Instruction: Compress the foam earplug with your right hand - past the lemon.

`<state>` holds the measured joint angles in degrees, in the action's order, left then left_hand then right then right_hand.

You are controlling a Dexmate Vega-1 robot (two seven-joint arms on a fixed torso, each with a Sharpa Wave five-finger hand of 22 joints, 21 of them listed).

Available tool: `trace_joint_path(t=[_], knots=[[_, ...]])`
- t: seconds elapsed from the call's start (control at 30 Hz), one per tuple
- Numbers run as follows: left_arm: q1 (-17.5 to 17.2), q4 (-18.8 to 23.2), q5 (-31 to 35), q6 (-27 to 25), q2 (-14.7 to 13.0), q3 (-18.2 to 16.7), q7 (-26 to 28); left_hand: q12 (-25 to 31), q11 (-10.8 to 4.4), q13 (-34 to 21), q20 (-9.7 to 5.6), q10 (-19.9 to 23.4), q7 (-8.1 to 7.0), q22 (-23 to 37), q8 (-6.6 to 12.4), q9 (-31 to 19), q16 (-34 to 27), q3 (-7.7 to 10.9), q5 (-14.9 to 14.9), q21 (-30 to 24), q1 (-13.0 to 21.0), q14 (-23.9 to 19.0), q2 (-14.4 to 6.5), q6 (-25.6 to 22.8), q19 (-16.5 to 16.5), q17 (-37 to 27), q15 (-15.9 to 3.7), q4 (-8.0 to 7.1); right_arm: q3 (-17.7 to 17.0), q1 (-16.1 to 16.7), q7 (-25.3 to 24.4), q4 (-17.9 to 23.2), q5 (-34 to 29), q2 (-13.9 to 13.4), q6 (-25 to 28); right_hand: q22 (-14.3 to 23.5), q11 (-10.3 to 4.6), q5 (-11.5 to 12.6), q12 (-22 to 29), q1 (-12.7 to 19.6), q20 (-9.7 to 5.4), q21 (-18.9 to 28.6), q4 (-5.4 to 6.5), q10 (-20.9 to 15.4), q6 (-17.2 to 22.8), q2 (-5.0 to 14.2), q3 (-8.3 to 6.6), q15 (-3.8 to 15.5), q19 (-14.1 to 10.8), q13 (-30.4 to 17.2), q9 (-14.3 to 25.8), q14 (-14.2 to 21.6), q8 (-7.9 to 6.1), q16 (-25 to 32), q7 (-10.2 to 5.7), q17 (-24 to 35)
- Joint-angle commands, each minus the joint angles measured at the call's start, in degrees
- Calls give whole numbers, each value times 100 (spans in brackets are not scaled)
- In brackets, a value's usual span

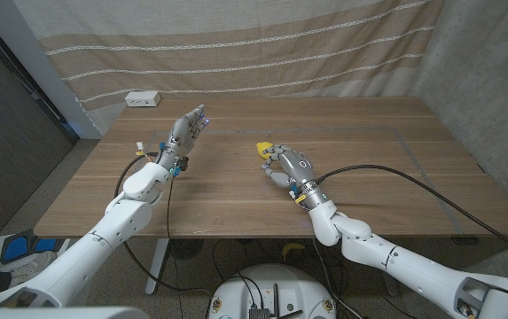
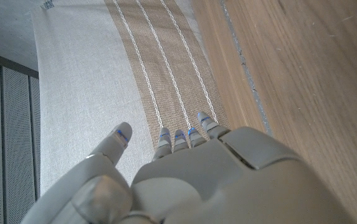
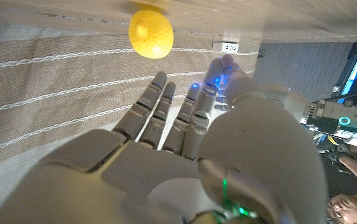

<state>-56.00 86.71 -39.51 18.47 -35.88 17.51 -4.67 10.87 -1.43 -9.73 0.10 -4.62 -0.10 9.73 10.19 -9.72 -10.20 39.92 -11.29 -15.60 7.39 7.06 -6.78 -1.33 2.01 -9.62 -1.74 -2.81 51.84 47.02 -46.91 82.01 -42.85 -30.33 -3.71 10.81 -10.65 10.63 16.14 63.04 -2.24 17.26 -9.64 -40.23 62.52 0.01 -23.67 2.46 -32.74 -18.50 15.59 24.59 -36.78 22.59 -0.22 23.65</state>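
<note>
Wooden table [image 1: 369, 151] w/ a striped beige curtain [image 1: 236, 53] hung behind it. No earplug can be made out on the tabletop; can't tell where it is. Lemon [image 1: 261, 148] sits near mid-table, just past the right hand's fingertips; in the right wrist view the lemon [image 3: 150, 33] shows yellow and round beyond the outstretched fingers [image 3: 156, 102], apart from them as far as can be told.

Right hand [image 1: 287, 168] is over the table center-right, fingers extended and thumb drawn in, grasping nothing. Right hand [image 3: 184, 162] seen from its back in its own wrist cam, mostly closed.

Left hand [image 1: 185, 130] is raised over the table's left part, fingers pointing toward the far edge, apart, holding nothing. Left wrist cam shows the left hand [image 2: 190, 174] w/ fingers straight, curtain [image 2: 103, 74] and wood beyond.

White power strip [image 1: 143, 98] lies at the far left corner of the table. A person [image 3: 346, 208] shows at the right wrist cam's edge.
</note>
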Motion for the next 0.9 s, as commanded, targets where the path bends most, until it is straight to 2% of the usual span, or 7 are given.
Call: trace_joint_path(t=[0.03, 0.3, 0.9], knots=[[1, 24, 39, 13, 21, 15, 39, -8, -23, -28, -10, -38, -27, 23, 4, -18, 6, 12, -30, 11, -52, 29, -290, 4, -11, -3, -52, 34, -293, 110, -215, 245, 49, -133, 43, 10, -15, 50, 4, 62, -10, 48, 7, -80, -25, -8, -60, 985, -49, -20, 25, 80, -52, -17, 13, -13], [25, 11, 56, 27, 32, 30, 27, -5, -22, -28, -16, -34, -25, 23, 6, -18, 5, 11, -30, 26, -60, 30, -288, 2, -21, -5, -52, 38, -449, 171, -302, 343, 182, -147, 16, 10, -15, 66, -6, 51, -9, 52, 10, -97, -30, -19, -95, 987, -59, -29, 59, 121, -81, -39, 17, -27], [63, 5, 72, 20, 53, 46, 46, -4, -22, -28, -18, -37, -28, 24, 8, -17, 4, 13, -32, 62, -69, 25, -289, 3, -36, -3, -53, 56, -882, 356, -145, 665, 730, -230, -257, 11, -11, 91, -30, 20, 3, 53, 19, -118, -49, -40, -130, 993, -63, -46, 91, 157, -112, -66, 18, -25]])
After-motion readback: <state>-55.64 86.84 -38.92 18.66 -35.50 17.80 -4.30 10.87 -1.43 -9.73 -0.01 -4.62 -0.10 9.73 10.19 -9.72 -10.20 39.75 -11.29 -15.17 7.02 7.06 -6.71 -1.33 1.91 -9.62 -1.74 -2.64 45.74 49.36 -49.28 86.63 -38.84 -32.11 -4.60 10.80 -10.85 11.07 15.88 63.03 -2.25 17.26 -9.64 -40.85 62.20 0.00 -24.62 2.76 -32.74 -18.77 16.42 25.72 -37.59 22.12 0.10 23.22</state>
